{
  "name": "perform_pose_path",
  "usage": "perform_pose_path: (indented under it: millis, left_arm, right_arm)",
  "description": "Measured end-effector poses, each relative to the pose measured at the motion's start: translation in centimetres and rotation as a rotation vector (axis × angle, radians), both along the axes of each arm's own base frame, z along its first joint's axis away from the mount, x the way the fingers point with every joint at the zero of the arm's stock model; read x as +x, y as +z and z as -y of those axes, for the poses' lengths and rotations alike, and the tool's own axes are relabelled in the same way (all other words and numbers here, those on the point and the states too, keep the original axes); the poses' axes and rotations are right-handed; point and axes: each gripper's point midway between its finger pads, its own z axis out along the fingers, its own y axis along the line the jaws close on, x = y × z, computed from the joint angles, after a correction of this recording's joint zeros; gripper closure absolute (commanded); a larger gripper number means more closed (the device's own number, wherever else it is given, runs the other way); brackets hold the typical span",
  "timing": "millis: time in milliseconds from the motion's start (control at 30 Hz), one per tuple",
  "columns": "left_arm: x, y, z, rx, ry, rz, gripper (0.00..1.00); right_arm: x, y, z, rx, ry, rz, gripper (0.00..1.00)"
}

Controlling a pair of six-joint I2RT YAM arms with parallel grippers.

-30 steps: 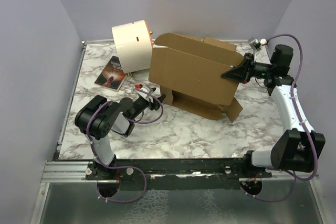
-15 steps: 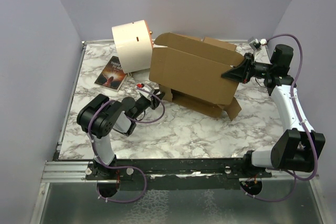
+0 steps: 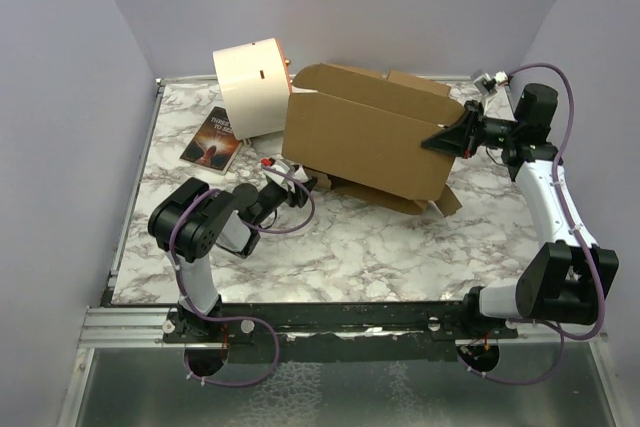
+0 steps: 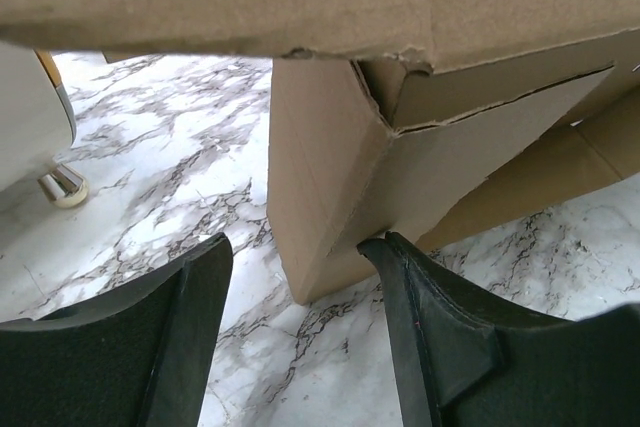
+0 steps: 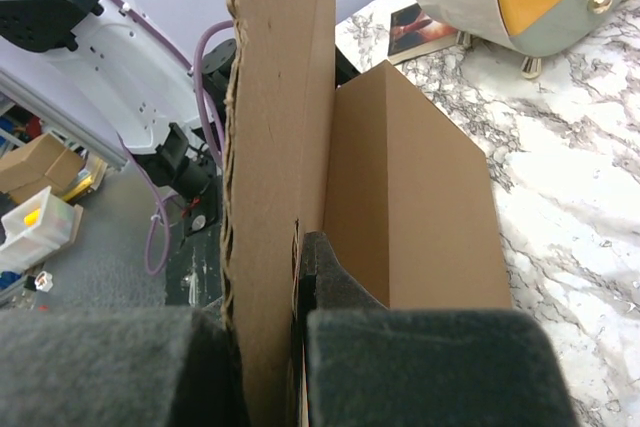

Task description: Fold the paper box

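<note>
Paper box (image 3: pixel 365 142): centre-right of the bench, toward the back. Large brown cardboard piece, partly raised, with its broad panel standing and leaning. Smaller flaps splayed on the marble under its near edge.

Right claw (image 3: pixel 447 137): reaching in from the right side to the right end of the raised panel, near the top edge. Clamped narrow on the cardboard.

Right wrist view: panel edge seen end-on, rising from between the two dark pads (image 5: pixel 430 367), one pad on each face. Another cardboard panel beyond it, on the right of the view.

Left claw (image 3: pixel 290 179): low over the bench at the near-left lower corner of the box. Spread wide, gripping nothing.

Left wrist view: folded corner flap standing on the marble, in line with the gap between the fingers (image 4: pixel 440 337). Right finger just beside the flap's lower edge, contact impossible to tell. Underside of a cardboard panel overhanging across the top of the view.

Cream drum (image 3: pixel 252 87): back left of the bench, just beside the left end of the box. Touching or not, unclear.

Book (image 3: pixel 212 139): flat on the bench, dark cover, in front of the drum and left of the box, apart from the cardboard.

Bench (image 3: pixel 330 247): white marble pattern with grey veins, carrying box, drum and book.
</note>
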Motion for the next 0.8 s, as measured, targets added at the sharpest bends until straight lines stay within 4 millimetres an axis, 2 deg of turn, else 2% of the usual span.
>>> perform_pose_path:
  millis: [267, 500, 800]
  left_arm:
    - [0.4, 0.6, 0.2, -0.008, 0.000, 0.014, 0.38]
    - [1.1, 1.1, 0.7, -0.031, -0.003, 0.018, 0.37]
    - [2.1, 1.6, 1.3, -0.061, -0.001, 0.016, 0.39]
  right_arm:
    - [0.5, -0.2, 0.1, 0.005, -0.017, -0.040, 0.99]
    - [2.4, -1.4, 0.4, -0.010, -0.088, -0.099, 0.99]
    - [4.2, -1.5, 1.5, 0.002, -0.162, -0.184, 0.99]
